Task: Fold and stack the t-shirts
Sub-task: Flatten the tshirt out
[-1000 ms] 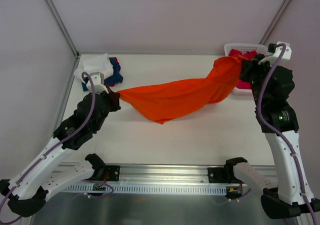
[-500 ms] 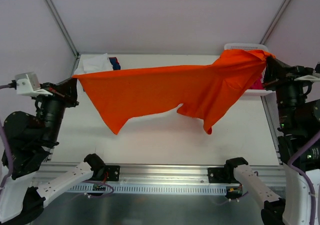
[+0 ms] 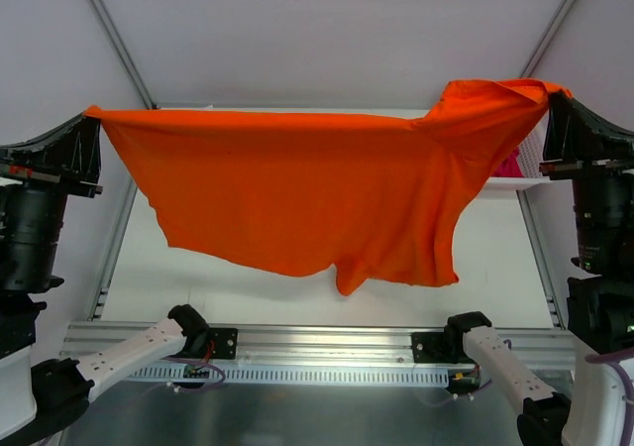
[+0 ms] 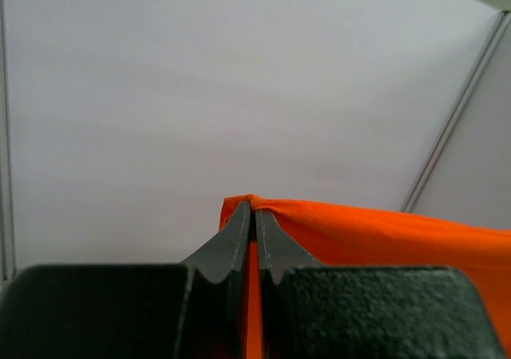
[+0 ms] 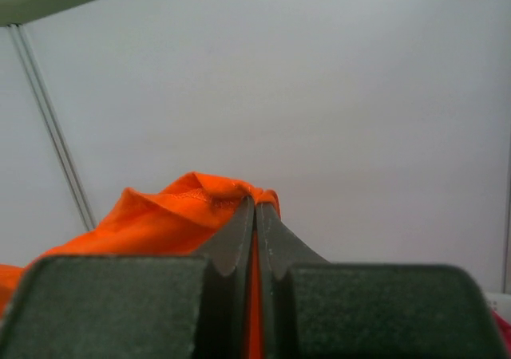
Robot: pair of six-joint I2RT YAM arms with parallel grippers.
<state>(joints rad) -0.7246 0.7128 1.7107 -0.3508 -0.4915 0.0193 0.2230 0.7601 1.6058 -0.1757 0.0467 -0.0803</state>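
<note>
Two arms are spreading the orange t-shirt [image 3: 297, 183] aloft, left end effector [image 4: 254, 215] and right end effector [image 5: 254, 209] each clamping a corner; lowering it flat onto the counter [image 3: 505, 253] seems next.

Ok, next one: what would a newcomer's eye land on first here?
The orange t-shirt, stretched wide like a banner over the table across the whole top view. The left gripper pinches its left corner and the right gripper its bunched right corner, both shut on the cloth. A scrap of crimson-pink cloth peeks out under the shirt's right end.
</note>
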